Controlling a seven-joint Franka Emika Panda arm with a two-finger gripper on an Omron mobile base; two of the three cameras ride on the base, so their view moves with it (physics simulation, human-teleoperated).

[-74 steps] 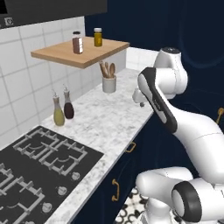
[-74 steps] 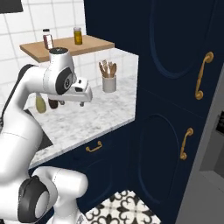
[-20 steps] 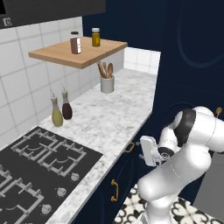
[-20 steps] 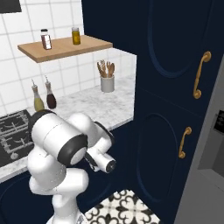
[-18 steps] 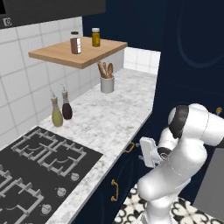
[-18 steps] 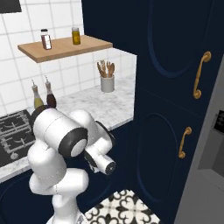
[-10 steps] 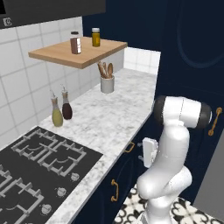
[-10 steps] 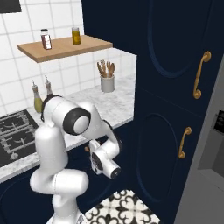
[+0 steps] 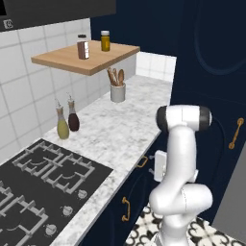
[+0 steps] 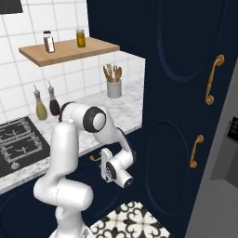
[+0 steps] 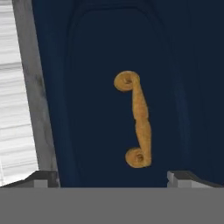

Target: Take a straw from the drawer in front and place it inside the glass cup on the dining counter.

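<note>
- The grey-white marbled stone surface (image 9: 120,127) runs along a white tiled wall (image 9: 29,62), with dark navy cupboards (image 10: 186,69) beside it at 3 o'clock.
- A black gas stove top (image 9: 33,187) sits at the 8 o'clock end of the surface.
- A light wooden shelf (image 9: 86,60) on the wall carries two small jars (image 9: 82,47).
- Under the shelf stands a small grey pot of brown wooden spoons (image 9: 117,89).
- Two thin bottles (image 9: 67,122), one yellow and one dark, stand by the wall near the stove.
- The floor has black and white patterned tiles (image 10: 135,221).
- The white robot arm (image 9: 180,158) bends down low in front of the navy drawer front (image 11: 113,87) under the surface.
- The fingers (image 11: 111,178) point right at the curly gold drawer handle (image 11: 136,120), which is near but not touched.
- The two finger tips stand wide apart, open, holding nothing.
- The drawer is closed, so the straw inside cannot be seen.
- A few seconds ago the arm was up high over the surface. It has swung down since then, and half a second ago its hand was already low by the drawer.
</note>
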